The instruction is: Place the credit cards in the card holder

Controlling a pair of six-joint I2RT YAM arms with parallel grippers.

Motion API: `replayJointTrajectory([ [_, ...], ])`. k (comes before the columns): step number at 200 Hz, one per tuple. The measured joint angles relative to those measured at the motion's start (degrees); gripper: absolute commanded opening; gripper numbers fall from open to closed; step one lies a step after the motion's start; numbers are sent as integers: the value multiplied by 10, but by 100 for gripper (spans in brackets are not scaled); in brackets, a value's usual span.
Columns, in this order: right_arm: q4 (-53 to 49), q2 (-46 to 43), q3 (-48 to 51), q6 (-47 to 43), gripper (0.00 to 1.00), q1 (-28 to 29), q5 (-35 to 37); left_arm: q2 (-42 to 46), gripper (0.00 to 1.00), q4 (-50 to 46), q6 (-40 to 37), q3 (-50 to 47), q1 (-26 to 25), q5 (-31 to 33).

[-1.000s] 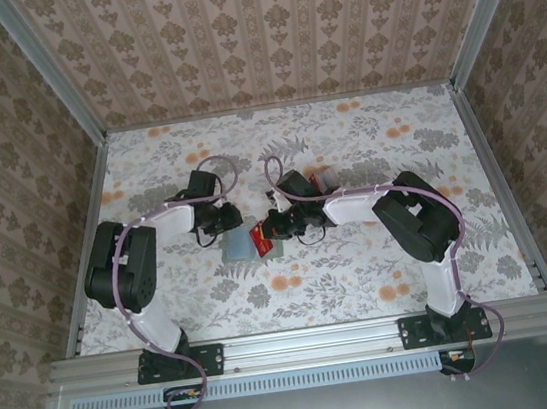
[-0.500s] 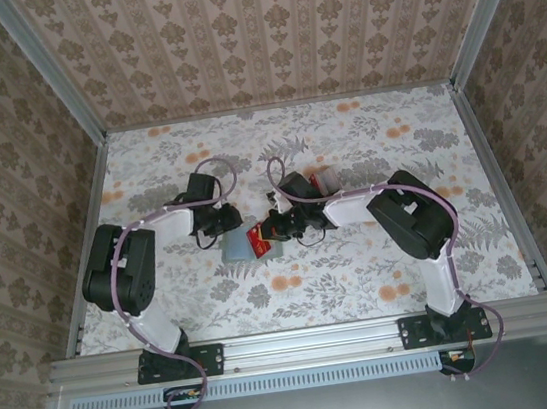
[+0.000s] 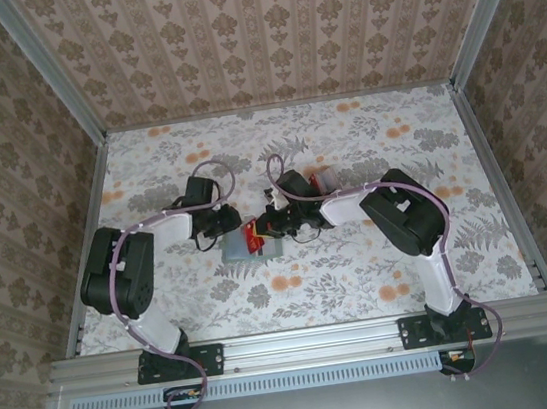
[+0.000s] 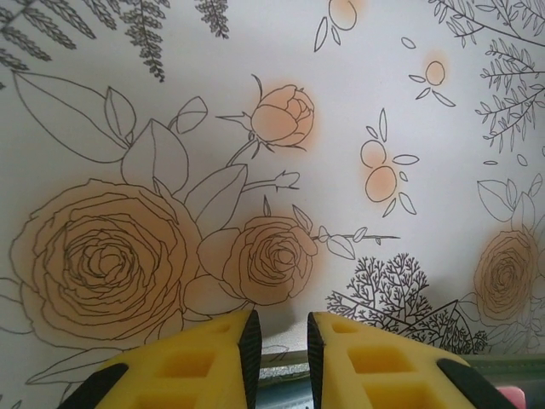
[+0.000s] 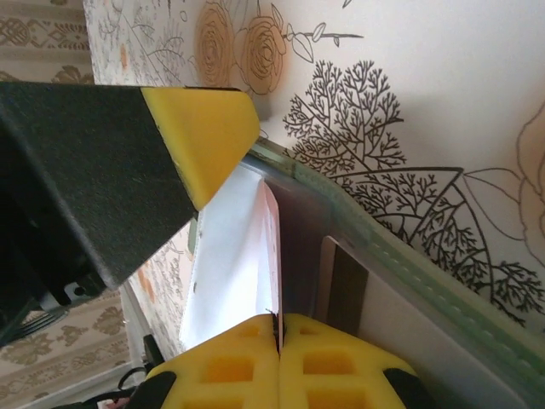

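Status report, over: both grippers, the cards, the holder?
Left gripper part open at card holder edge. Right gripper shut on one card, over the open holder. No obstacle seen.

Both arms folded inward, wrists meeting mid-frame in the top view. Left gripper (image 4: 283, 328) nearly closed, at card holder (image 5: 400, 256) edge. Right gripper (image 5: 277, 322) clamped on card (image 5: 230, 256).

We count two arms, the left arm (image 3: 119, 275) and the right arm (image 3: 408, 215). Both have white links and bulky black joints, and each trails a looping purple cable (image 3: 212, 163) from black bases (image 3: 178, 361). Our left gripper (image 4: 280, 331) and right gripper (image 5: 278, 331) carry yellow fingers (image 4: 196, 366) with square recesses and black pads (image 4: 249, 345).
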State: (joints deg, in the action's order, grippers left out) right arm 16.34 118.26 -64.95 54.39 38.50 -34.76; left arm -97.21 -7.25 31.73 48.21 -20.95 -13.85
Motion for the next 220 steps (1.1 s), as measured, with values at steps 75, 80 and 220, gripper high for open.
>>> replayJointTrajectory([
  [75, 43, 0, 13, 38, 1, 31, 54, 5, 27, 5, 4, -6, 0, 0],
  [80, 45, 0, 15, 40, 1, 33, 57, 6, 28, 4, 4, -6, 0, 0],
  [220, 51, 5, 17, 27, 1, 45, 69, 129, 30, -174, 11, -77, 14, 32],
])
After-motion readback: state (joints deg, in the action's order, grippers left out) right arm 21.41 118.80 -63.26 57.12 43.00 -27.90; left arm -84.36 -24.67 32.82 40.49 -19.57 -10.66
